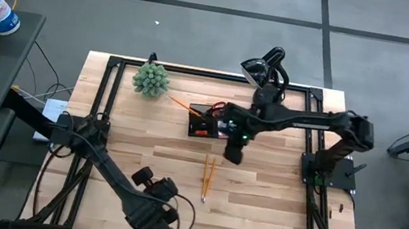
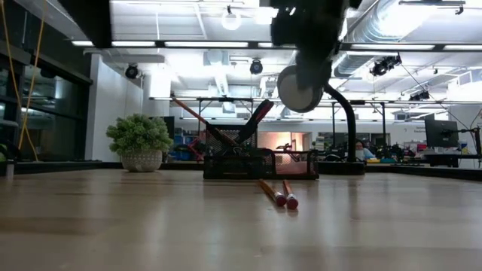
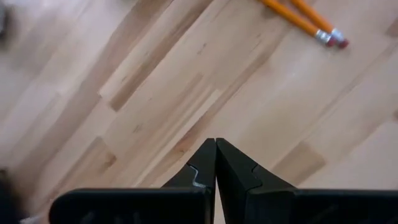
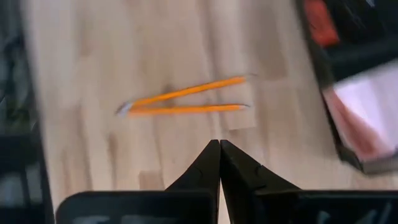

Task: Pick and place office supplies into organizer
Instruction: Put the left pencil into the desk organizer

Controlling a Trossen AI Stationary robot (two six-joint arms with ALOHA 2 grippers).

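Item: 2 pencils [image 1: 207,177], lying side by side on the table [image 1: 271,214], touching at one end, well apart from the organizer [image 1: 209,122]. The organizer is being seen already stocked: scissors [image 2: 252,120], another pencil [image 1: 179,103] leaning out, a pink pad [image 4: 367,118].

Right gripper [image 1: 233,153]: being moved above the table between organizer and pencils, jaws clenched, nothing grasped.

Left gripper [image 3: 216,163]: being moved above the table's front left part, jaws clenched, empty.

Step judged in hand: the organizer is being approached by the right gripper. Handling advice: jaws should be opened before descent, aligned across 1 shaft near its middle, so that only 1 pencil is being pinched and the other is not being rolled away.
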